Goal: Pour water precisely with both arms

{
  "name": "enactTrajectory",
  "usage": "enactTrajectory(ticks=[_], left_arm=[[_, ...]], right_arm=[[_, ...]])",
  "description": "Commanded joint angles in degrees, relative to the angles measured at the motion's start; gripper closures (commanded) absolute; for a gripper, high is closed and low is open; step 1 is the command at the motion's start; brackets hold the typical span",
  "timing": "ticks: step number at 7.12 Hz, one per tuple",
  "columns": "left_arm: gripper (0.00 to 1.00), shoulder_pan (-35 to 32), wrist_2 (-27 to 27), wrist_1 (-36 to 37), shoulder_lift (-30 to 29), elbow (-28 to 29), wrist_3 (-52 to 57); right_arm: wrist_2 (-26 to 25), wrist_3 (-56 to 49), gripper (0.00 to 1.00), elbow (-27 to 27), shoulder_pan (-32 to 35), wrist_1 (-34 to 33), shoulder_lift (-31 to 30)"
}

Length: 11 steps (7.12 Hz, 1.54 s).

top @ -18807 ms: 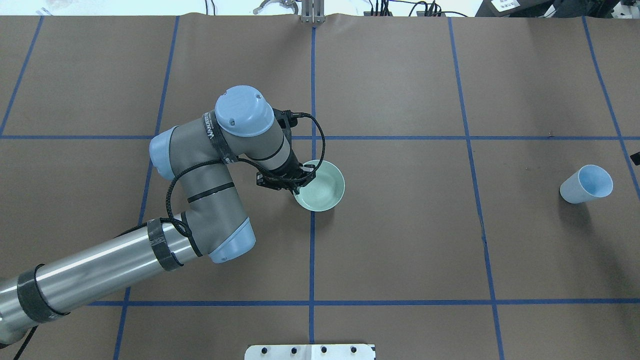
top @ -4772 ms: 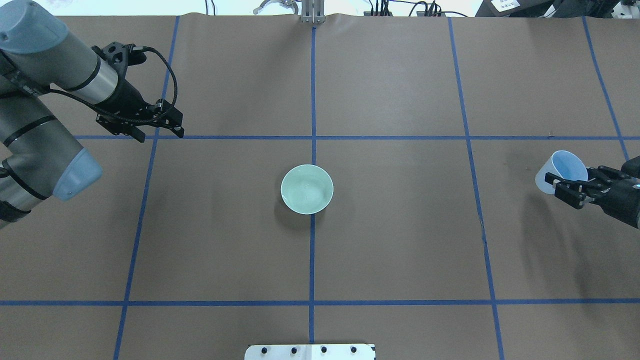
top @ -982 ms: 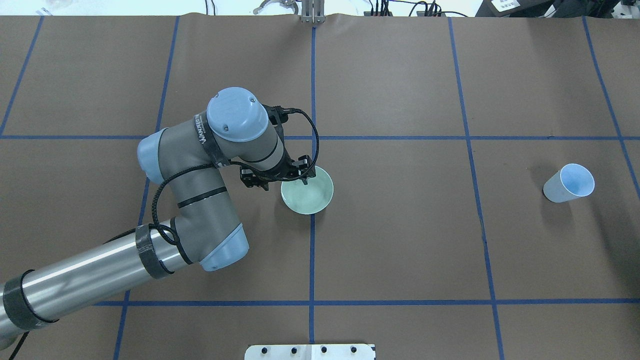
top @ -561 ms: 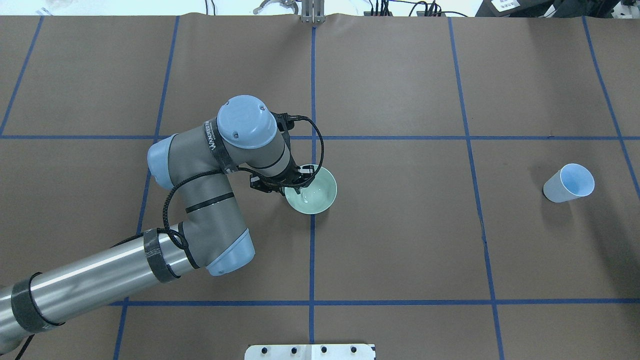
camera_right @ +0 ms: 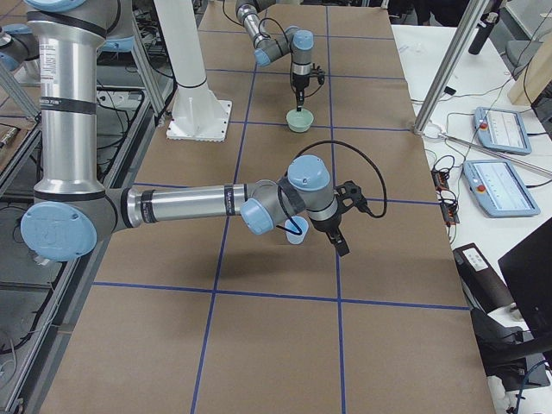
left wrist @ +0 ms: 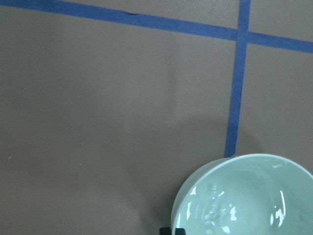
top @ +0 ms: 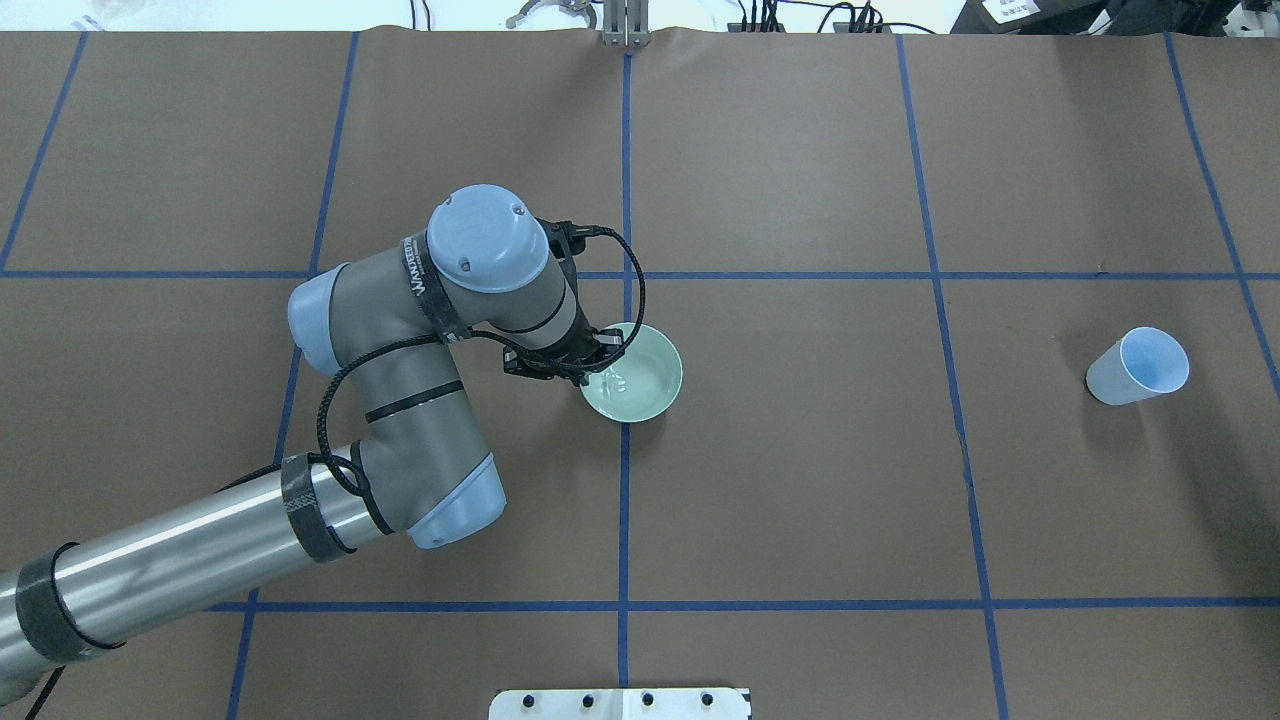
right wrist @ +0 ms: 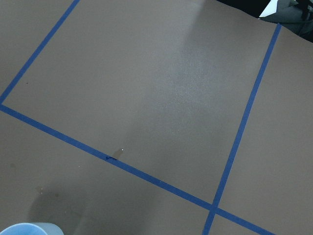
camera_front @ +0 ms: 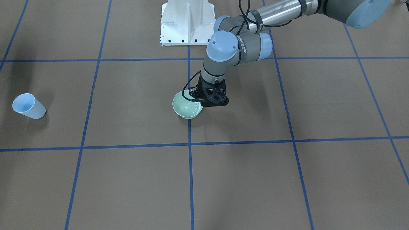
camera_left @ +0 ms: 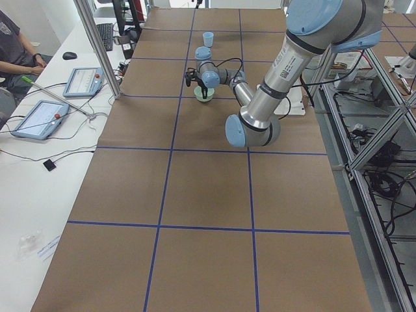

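Left gripper (camera_front: pixel 202 102) on bowl (camera_front: pixel 184 110) rim

Left arm (top: pixel 420 400) sprawls in from the lower left of the overhead view, elbow and wrist walling off centre-left, jaws pinching the left rim of the bowl (top: pixel 645 385) at centre. Right of the bowl, open surface (top: pixel 850 470) runs wide to the cup (top: pixel 1135 368) at the right edge. Top band open too; pedestal (top: pixel 620 703) sits bottom centre.
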Motion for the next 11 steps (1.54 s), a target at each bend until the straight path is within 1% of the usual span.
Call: enactTrajectory(ticks=[1,2,3,4,5,6,7,8,9,10,11], left_arm=[[1.00,-4.00,-3.53,2.48,1.95,-4.31,0.51],[1.00,-7.33,-8.09,2.50,4.93,-7.12,0.60],[1.00,-9.54,-9.53,1.98,11.31,-12.37,3.04],[1.00,-11.21,-9.97,1.89,18.60,-17.30,8.29],[1.00,-13.49,-10.15,1.71,24.93,-20.31,13.04],[1.00,-15.95,-12.07,1.02,30.57,-21.81,18.48],[1.00,-18.33,-14.61,-1.60,35.15,-21.66,21.67],[1.00,-20.44,-15.94,-4.33,38.76,-20.96,24.57],[1.00,-21.59,-16.13,-4.61,41.93,-20.52,27.91],[1.00,-25.17,-16.48,-4.53,43.87,-18.68,31.94],[1.00,-29.29,-20.05,-4.62,43.89,-14.05,36.68]], right_arm=[[0.59,0.00,0.01,0.39,0.43,-2.07,0.79],[0.59,0.00,0.01,0.92,0.43,-3.13,0.97],[0.68,0.00,0.01,1.19,0.43,-3.23,0.97],[0.60,0.09,0.01,1.19,0.43,-3.31,1.06],[0.68,0.09,0.01,1.19,0.52,-3.23,1.06],[0.68,0.09,0.01,1.28,0.52,-3.23,0.97],[0.60,0.17,0.01,1.28,0.52,-3.31,0.88],[0.59,0.17,0.01,1.19,0.52,-3.31,0.88],[0.59,0.26,0.01,1.19,0.52,-3.31,0.88],[0.59,0.35,0.01,1.19,0.52,-3.31,0.88],[0.59,0.52,0.01,1.28,0.43,-3.31,0.88]])
